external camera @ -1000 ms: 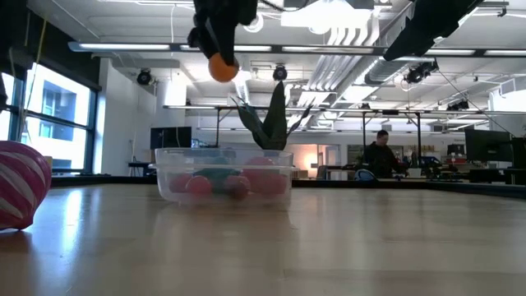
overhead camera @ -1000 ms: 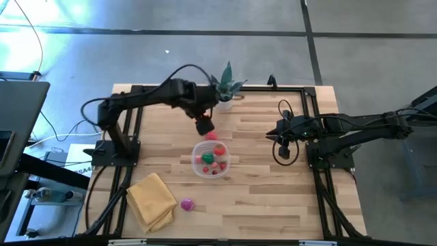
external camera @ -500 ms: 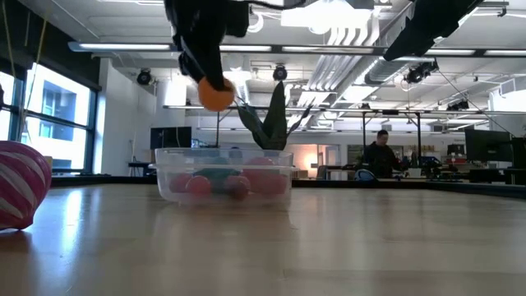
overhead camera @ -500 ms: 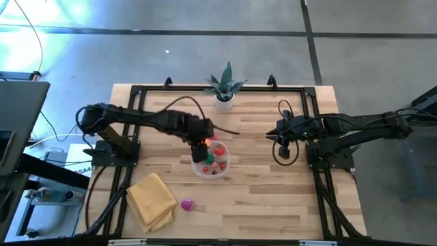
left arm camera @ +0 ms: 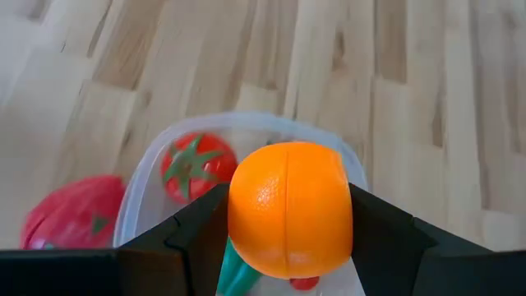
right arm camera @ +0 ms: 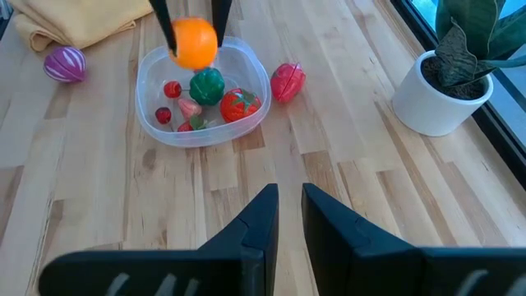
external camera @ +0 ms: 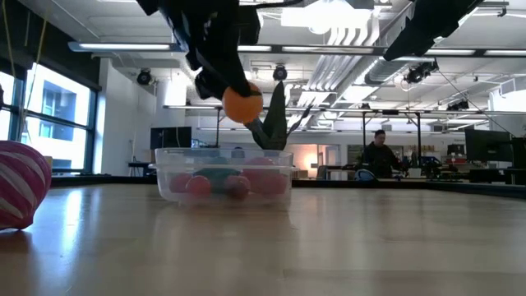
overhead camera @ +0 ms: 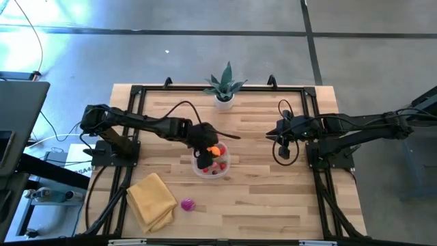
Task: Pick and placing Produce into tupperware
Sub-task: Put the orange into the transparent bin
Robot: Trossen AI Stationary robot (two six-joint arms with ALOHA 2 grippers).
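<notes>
An orange [left arm camera: 289, 209] hangs above the clear tupperware [right arm camera: 156, 123] (tomato [right arm camera: 239, 104] and small produce inside).

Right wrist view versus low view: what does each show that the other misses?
Only the right wrist view shows the folded yellow cloth, the red produce piece lying on the table outside the tupperware, and the green ball and tomato inside it. Only the low view shows the height: the orange hangs above the tupperware rim, not yet inside; it also shows a person in the room behind. Both show the left gripper shut on the orange, the striped magenta piece and the potted plant.
</notes>
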